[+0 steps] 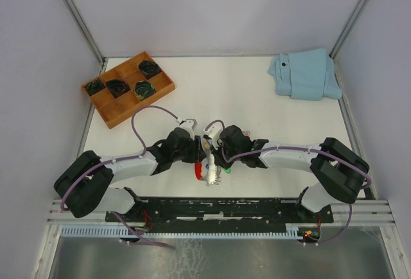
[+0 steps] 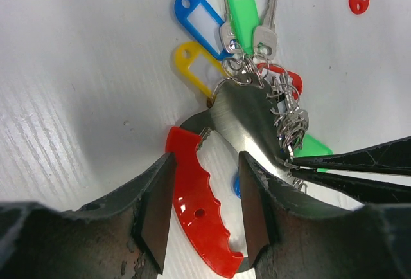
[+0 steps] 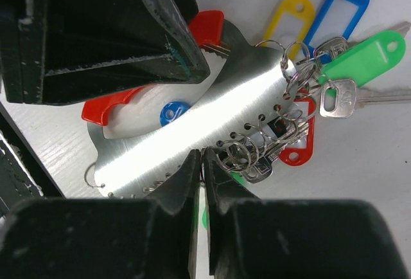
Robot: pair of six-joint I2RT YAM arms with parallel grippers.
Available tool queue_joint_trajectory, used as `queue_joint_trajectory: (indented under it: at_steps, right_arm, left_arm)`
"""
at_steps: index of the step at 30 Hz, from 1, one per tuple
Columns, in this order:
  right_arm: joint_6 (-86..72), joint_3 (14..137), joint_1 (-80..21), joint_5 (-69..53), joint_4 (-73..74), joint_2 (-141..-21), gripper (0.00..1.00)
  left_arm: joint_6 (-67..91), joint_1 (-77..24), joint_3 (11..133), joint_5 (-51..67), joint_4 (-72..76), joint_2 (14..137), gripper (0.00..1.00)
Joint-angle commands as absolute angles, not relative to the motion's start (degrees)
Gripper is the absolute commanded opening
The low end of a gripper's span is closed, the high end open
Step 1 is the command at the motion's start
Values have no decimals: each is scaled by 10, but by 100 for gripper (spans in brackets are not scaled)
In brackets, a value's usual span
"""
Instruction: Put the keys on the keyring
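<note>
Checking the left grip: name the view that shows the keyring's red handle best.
Left wrist: the red handle shows nearly whole between the left gripper's fingers. Right wrist shows only two ends either side of one of those fingers. Top external gives only a small red patch.

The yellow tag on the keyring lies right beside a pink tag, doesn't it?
No, not pink. On the keyring, the yellow tag lies right beside a blue tag. The left wrist view shows it.
</note>
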State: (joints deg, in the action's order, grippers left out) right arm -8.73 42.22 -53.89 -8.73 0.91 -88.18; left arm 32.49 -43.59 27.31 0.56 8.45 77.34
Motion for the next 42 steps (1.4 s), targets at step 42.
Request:
queue_joint_trajectory:
  at_steps: [42]
  right_arm:
    - [-51, 467, -519, -36, 113, -812, 35]
  left_arm:
    - [276, -417, 280, -5, 82, 758, 49]
